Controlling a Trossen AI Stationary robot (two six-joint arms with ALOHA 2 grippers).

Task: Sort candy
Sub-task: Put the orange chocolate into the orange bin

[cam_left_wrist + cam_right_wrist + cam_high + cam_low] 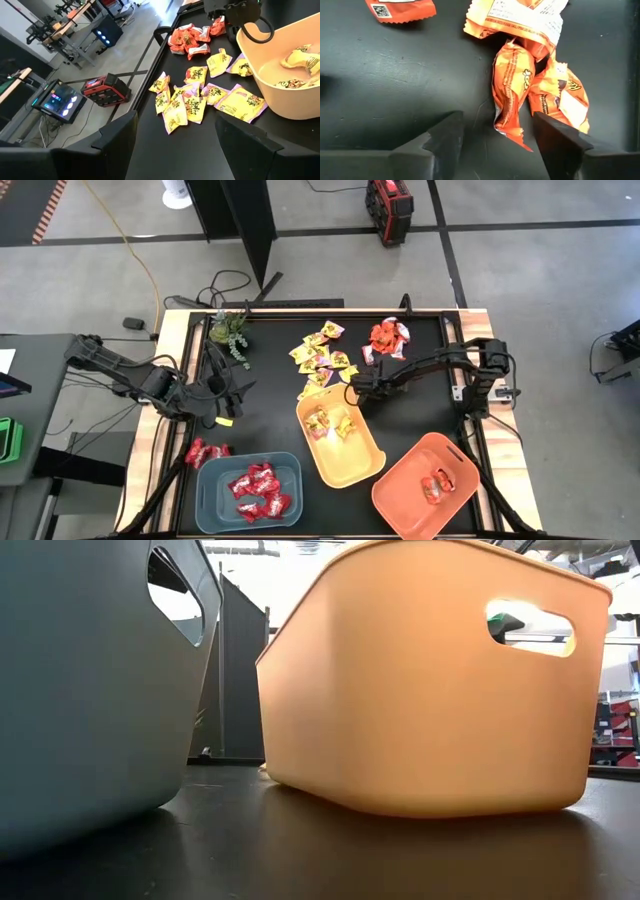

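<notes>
Right hand (pixel 495 137) spread, fingers either side of a light, crinkly, slippery orange sweet (pixel 512 87); best pinched across its middle.

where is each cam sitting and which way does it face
High view: above the table, looking straight down; both arms show, left pincer and right pincer.
Low view: at table-top height, facing the blue-grey bin and yellow bin close up; no arm shows.
Left wrist view: on the left arm, looking past its own fingers across the yellow candy.
Right wrist view: on the right arm, looking down between its open fingers at an orange-red candy.
Shared: the yellow bin shows in the high, low and left wrist views.
</notes>
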